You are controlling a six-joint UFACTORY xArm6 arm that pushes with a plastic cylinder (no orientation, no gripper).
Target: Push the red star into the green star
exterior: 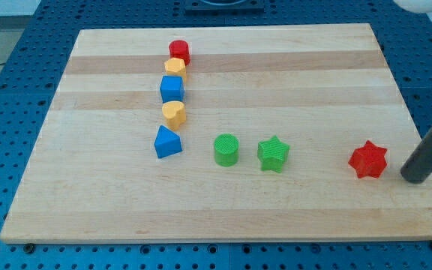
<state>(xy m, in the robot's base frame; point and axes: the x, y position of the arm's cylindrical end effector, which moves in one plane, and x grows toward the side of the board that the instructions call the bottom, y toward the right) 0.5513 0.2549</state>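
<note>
tip (416,178) sits right of red star (368,159), green star (274,154) left.

Red star (368,159), green star (273,153), green cyl. (226,149). Blue wedge-ish block (167,142), blue cube (172,88). Two yellow blocks (173,113) (175,67), red cyl. (179,51). Board (291,67) pale wood w/ lengthwise stripes. Dark rod, my tip (414,178).

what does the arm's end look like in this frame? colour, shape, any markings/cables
Only the end shows: a straight, round, dark grey-to-black rod, matte, with a blunt flat end, my tip, at the view's right, just right of the red star block. Above it is a black-and-white fitting, cropped by the frame. No cables or markings visible.
</note>
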